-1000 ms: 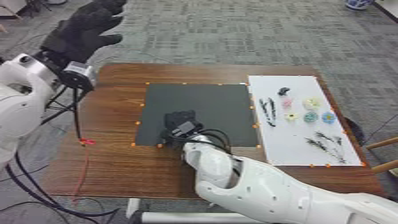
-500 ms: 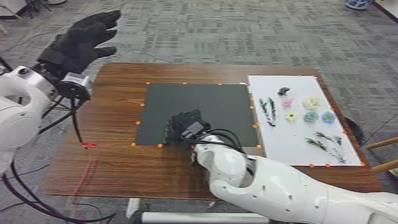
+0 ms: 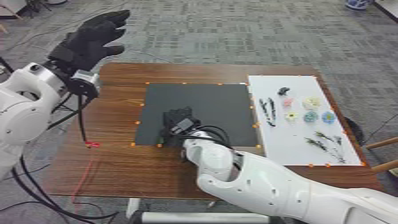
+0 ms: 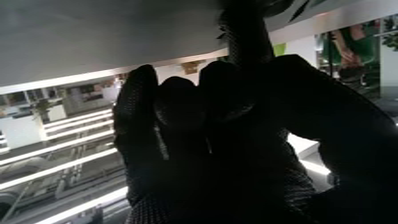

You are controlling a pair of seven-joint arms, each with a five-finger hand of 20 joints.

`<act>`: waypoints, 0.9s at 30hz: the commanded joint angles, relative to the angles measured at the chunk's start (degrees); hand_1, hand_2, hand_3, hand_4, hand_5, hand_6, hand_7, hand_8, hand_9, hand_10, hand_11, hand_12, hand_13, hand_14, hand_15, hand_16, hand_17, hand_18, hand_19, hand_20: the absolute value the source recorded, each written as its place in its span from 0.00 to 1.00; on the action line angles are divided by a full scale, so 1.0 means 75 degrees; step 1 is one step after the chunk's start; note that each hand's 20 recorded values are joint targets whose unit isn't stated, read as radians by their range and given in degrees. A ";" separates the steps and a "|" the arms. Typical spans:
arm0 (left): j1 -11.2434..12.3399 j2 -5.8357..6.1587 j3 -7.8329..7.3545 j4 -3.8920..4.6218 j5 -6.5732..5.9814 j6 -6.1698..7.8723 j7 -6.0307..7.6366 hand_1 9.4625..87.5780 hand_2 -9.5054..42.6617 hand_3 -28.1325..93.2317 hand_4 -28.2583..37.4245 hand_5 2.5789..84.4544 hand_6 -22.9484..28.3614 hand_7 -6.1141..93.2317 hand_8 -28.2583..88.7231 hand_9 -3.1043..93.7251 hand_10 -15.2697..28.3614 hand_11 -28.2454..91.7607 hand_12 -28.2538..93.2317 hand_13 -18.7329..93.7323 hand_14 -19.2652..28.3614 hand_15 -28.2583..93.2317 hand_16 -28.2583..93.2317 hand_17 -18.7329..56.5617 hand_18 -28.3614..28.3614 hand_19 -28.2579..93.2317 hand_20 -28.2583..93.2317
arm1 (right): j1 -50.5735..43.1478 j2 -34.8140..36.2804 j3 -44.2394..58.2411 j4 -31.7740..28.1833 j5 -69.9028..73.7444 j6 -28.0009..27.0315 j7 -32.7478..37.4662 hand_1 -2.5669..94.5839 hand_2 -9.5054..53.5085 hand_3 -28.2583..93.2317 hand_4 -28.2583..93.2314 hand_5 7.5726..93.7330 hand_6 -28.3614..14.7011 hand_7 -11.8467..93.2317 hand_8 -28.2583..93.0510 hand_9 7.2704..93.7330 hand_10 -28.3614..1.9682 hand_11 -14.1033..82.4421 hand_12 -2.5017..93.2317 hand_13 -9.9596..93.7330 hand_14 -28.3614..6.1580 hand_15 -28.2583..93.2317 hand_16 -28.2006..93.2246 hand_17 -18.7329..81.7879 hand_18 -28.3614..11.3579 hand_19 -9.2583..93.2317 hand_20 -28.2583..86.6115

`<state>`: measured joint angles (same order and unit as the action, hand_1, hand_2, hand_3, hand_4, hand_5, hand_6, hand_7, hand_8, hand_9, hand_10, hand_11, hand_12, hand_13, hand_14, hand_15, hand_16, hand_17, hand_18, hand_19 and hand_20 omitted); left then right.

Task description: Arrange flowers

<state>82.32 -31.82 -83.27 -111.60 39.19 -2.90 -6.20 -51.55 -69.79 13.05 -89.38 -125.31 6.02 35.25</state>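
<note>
So the flowers are sorted on a white sheet (image 3: 282,145) by the right edge of the counter (image 3: 107,165): pink flower (image 3: 287,103), blue flower (image 3: 328,118), a few more blooms, dark long stems (image 3: 267,111) nearer the middle and leafy sprigs (image 3: 330,146) towards the near edge. My guess is they're spread out so each one's easy to grab. The dark mat (image 3: 218,102) looks like where the arrangement goes, orange tabs (image 3: 138,122) probably marking or pinning it. Right robot hand (image 3: 180,120) is over its near left corner area, can't tell if it's clamped on anything. Left robot hand (image 3: 93,40) is raised beyond the left edge, fingers apart, likely out of the way. No writing I can read
</note>
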 commanded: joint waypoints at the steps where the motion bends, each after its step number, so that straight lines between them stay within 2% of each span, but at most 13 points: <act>1: -0.0180 -0.0131 0.0055 0.0064 0.0037 -0.0098 -0.0046 0.20 0.00 0.78 0.00 0.16 0.46 0.25 0.16 0.12 0.49 0.29 0.42 0.16 0.57 0.41 0.24 0.00 0.82 0.51 0.30 | -0.0175 -0.0134 -0.0017 0.0043 0.0063 -0.0015 0.0203 0.27 0.26 1.00 0.30 0.71 0.63 0.43 0.18 0.73 0.57 0.71 0.91 0.66 0.40 0.90 0.65 0.40 0.13 0.84 0.68; 7: 0.0005 -0.0099 -0.0116 0.0002 0.0040 -0.0032 -0.0006 0.20 0.00 0.78 0.00 0.16 0.46 0.25 0.16 0.12 0.49 0.29 0.42 0.16 0.57 0.41 0.24 0.00 0.82 0.51 0.30 | -0.0109 -0.0019 -0.0020 0.0067 0.0153 0.0004 0.0313 0.28 0.25 1.00 0.29 0.72 0.63 0.43 0.19 0.74 0.57 0.71 0.91 0.66 0.41 0.90 0.64 0.40 0.13 0.85 0.68; 10: 0.0203 -0.0116 -0.0283 -0.0031 0.0061 0.0006 0.0019 0.20 0.00 0.78 0.00 0.16 0.46 0.25 0.16 0.12 0.49 0.29 0.42 0.16 0.57 0.41 0.24 0.00 0.82 0.51 0.30 | -0.0154 0.0072 0.0122 -0.0001 0.0131 -0.0058 0.0380 0.28 0.22 1.00 0.26 0.72 0.63 0.42 0.21 0.74 0.58 0.71 0.92 0.67 0.40 0.91 0.62 0.41 0.13 0.85 0.67; 13: 0.0535 -0.0111 -0.0581 -0.0123 0.0062 0.0092 0.0077 0.20 0.00 0.78 0.00 0.16 0.46 0.25 0.16 0.12 0.49 0.29 0.42 0.16 0.57 0.41 0.24 0.00 0.82 0.51 0.30 | 0.0040 0.0262 0.0151 -0.0225 0.0573 0.0096 0.0504 0.28 0.21 1.00 0.21 0.71 0.62 0.42 0.22 0.74 0.58 0.71 0.91 0.66 0.40 0.92 0.60 0.41 0.13 0.85 0.67; 16: 0.0984 -0.0131 -0.0966 -0.0244 0.0074 0.0169 0.0118 0.21 0.00 0.78 0.00 0.16 0.46 0.25 0.16 0.12 0.49 0.29 0.42 0.16 0.57 0.41 0.24 0.00 0.82 0.51 0.30 | 0.0138 0.0463 0.0423 -0.0537 0.0705 0.0316 0.0607 0.24 0.23 1.00 0.16 0.70 0.62 0.41 0.20 0.72 0.55 0.77 0.85 0.66 0.40 0.92 0.59 0.41 0.13 0.85 0.67; 18: 0.1273 -0.0184 -0.1193 -0.0309 0.0150 0.0186 0.0095 0.21 0.00 0.78 0.00 0.16 0.46 0.25 0.16 0.12 0.49 0.29 0.42 0.16 0.57 0.41 0.24 0.00 0.82 0.51 0.30 | 0.0012 0.0663 0.0817 -0.0850 0.0715 0.0337 0.0620 0.22 0.24 1.00 0.14 0.71 0.63 0.41 0.15 0.71 0.53 0.80 0.79 0.66 0.40 0.92 0.59 0.41 0.12 0.85 0.67; 19: 0.1420 -0.0236 -0.1318 -0.0354 0.0314 0.0180 0.0086 0.21 0.00 0.78 0.00 0.16 0.46 0.25 0.16 0.12 0.49 0.29 0.42 0.16 0.57 0.41 0.24 0.00 0.82 0.51 0.30 | -0.0014 0.0898 0.0900 -0.1043 0.0741 0.0597 0.0641 0.22 0.25 1.00 0.13 0.71 0.63 0.41 0.13 0.71 0.52 0.82 0.75 0.66 0.40 0.92 0.59 0.41 0.12 0.85 0.67; 21: 0.1898 -0.0415 -0.1701 -0.0528 0.0930 0.0209 0.0089 0.21 0.00 0.78 0.00 0.16 0.46 0.25 0.16 0.12 0.49 0.29 0.42 0.16 0.57 0.41 0.24 0.00 0.82 0.51 0.30 | -0.0312 0.1387 0.1411 -0.1468 0.0696 0.0659 0.0731 0.22 0.23 1.00 0.11 0.71 0.63 0.41 0.11 0.70 0.51 0.83 0.73 0.66 0.39 0.91 0.59 0.41 0.12 0.85 0.67; 22: 0.2238 -0.0495 -0.1966 -0.0649 0.1149 0.0263 0.0136 0.21 0.00 0.78 0.00 0.16 0.46 0.25 0.16 0.12 0.49 0.29 0.42 0.16 0.57 0.41 0.24 0.00 0.81 0.51 0.30 | -0.0438 0.1677 0.1617 -0.1663 0.0694 0.0767 0.0789 0.21 0.22 0.99 0.11 0.71 0.63 0.41 0.11 0.70 0.51 0.83 0.72 0.66 0.39 0.91 0.59 0.41 0.12 0.85 0.67; 24: 0.3134 -0.0724 -0.2678 -0.0966 0.1398 0.0408 0.0200 0.21 0.00 0.78 0.00 0.16 0.46 0.25 0.16 0.12 0.49 0.29 0.42 0.16 0.57 0.41 0.24 0.01 0.81 0.51 0.30 | -0.0826 0.2203 0.2192 -0.1966 0.0676 0.0989 0.0768 0.22 0.18 0.98 0.08 0.69 0.62 0.42 0.11 0.68 0.50 0.83 0.71 0.65 0.38 0.91 0.59 0.40 0.12 0.85 0.67; 25: 0.3477 -0.0876 -0.2943 -0.1089 0.1423 0.0437 0.0216 0.21 0.00 0.78 0.00 0.16 0.46 0.25 0.16 0.12 0.49 0.29 0.42 0.16 0.57 0.41 0.24 0.01 0.81 0.51 0.30 | -0.1033 0.2529 0.2491 -0.2156 0.0645 0.1064 0.0794 0.23 0.13 0.96 0.06 0.67 0.62 0.43 0.12 0.67 0.49 0.83 0.70 0.64 0.37 0.91 0.58 0.40 0.12 0.85 0.67; 26: 0.3665 -0.1096 -0.3136 -0.1152 0.1430 0.0267 0.0147 0.21 0.00 0.78 0.00 0.16 0.46 0.25 0.16 0.12 0.49 0.29 0.42 0.16 0.57 0.41 0.24 0.01 0.81 0.51 0.30 | -0.1282 0.2870 0.2788 -0.2313 0.0611 0.1197 0.0815 0.23 0.07 0.94 0.03 0.65 0.61 0.44 0.12 0.66 0.48 0.82 0.67 0.64 0.37 0.91 0.57 0.39 0.12 0.85 0.67; 27: 0.3819 -0.1266 -0.3318 -0.1209 0.1480 -0.0024 0.0072 0.22 0.00 0.78 0.00 0.16 0.46 0.25 0.16 0.12 0.49 0.29 0.42 0.16 0.57 0.41 0.24 0.01 0.81 0.51 0.30 | -0.1568 0.3219 0.3137 -0.2485 0.0537 0.1208 0.0832 0.23 0.02 0.93 0.01 0.64 0.61 0.44 0.12 0.65 0.48 0.82 0.65 0.64 0.38 0.92 0.55 0.40 0.12 0.85 0.67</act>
<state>96.50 -34.40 -98.19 -116.20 47.27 -1.84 -5.64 -55.59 -62.02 24.52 -101.75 -118.54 10.68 39.97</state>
